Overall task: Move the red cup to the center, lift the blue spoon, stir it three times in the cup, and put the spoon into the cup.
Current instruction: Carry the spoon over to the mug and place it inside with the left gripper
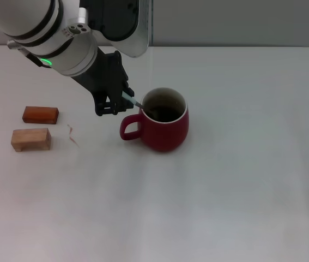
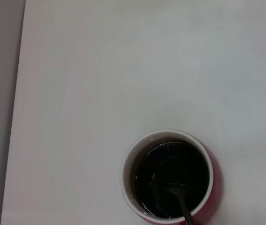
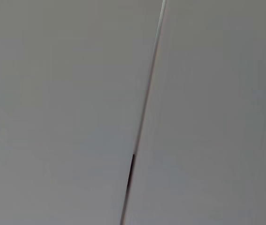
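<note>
Most of the task looks done: the cup [image 1: 165, 126] stands near the middle of the surface [image 1: 241, 180], a little above centre in the head view, and the left hand [image 1: 122, 101], just left of the cup's rim, is clamped on the pale handle of the spoon [image 1: 135, 102], whose metal end reaches down into the dark liquid. How many stirs are complete cannot be judged, so what is left is likely any remaining stirs and letting the spoon go into the cup. No right hand appears in any view.
</note>
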Robot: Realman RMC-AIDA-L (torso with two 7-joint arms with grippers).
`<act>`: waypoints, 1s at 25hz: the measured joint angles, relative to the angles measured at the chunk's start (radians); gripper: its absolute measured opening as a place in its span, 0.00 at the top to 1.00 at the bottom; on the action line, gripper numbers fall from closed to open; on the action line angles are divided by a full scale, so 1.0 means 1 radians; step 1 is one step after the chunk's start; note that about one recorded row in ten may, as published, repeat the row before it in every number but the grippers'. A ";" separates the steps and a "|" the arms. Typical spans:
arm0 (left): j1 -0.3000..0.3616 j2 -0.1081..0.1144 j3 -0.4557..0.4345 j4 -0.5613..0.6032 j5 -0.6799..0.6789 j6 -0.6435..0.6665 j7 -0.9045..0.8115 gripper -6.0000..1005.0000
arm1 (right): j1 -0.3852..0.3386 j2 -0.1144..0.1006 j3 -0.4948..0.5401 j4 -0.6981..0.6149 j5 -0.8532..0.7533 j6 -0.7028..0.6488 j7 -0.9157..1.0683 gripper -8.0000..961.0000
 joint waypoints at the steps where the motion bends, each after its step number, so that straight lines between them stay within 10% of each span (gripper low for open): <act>1: 0.000 0.000 0.000 0.002 -0.007 0.002 0.000 0.82 | 0.000 0.000 0.000 0.000 0.000 0.000 0.000 0.24; 25: -0.014 -0.005 0.074 -0.091 -0.145 -0.155 0.008 0.82 | -0.009 0.000 -0.005 -0.005 -0.004 0.000 0.000 0.24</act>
